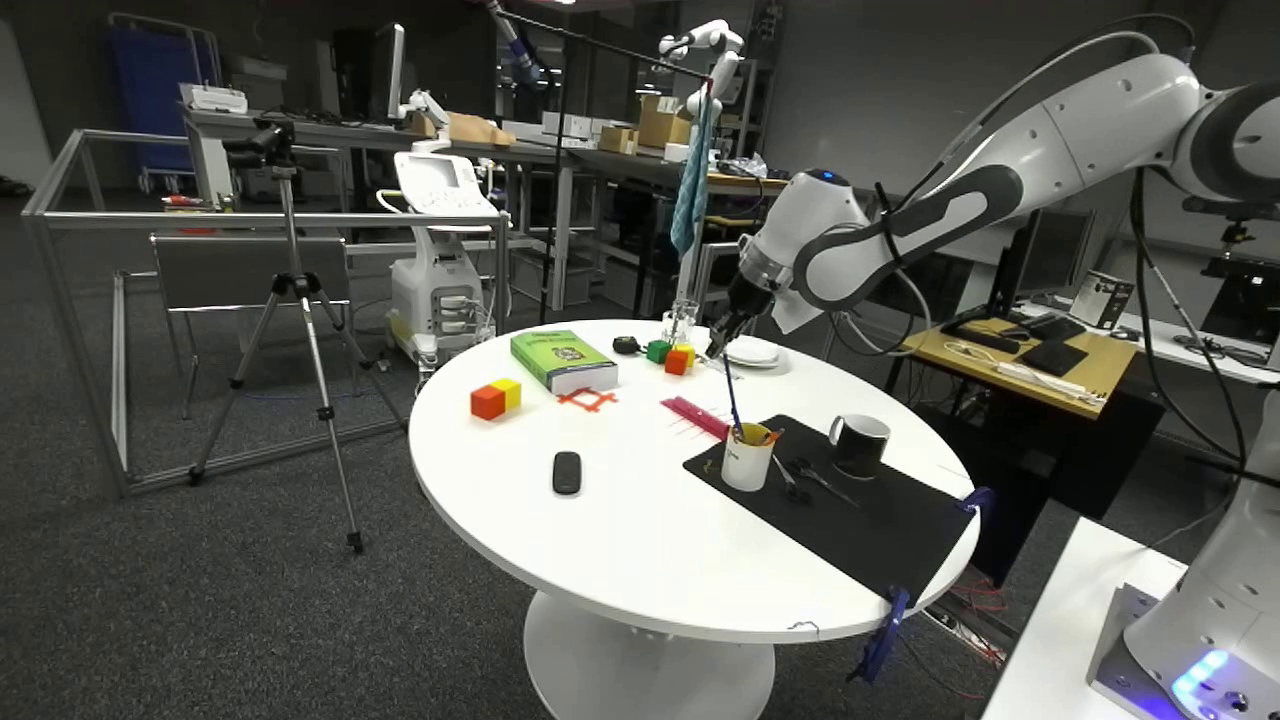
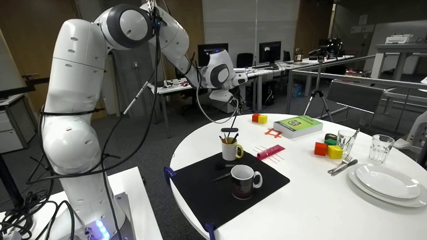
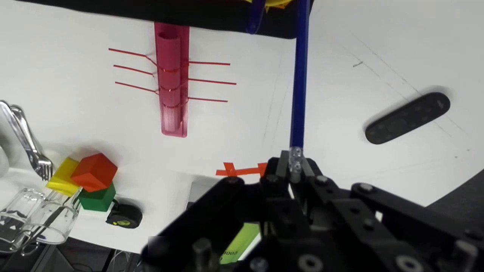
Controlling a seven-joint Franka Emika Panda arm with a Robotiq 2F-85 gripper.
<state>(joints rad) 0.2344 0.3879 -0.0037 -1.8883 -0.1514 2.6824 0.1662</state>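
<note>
Tool (image 3: 296,166) clamped on the upper end of a blue stick (image 3: 299,90), lower end at the mouth of a white mug (image 2: 230,151), mug on a black mat (image 2: 205,196), pink piece (image 3: 169,77) and black remote (image 3: 408,118) lying on the white worktop (image 1: 610,545)

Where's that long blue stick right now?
In the wrist view, the blue stick is right of the pink strip, one end held by the pincer.
</note>
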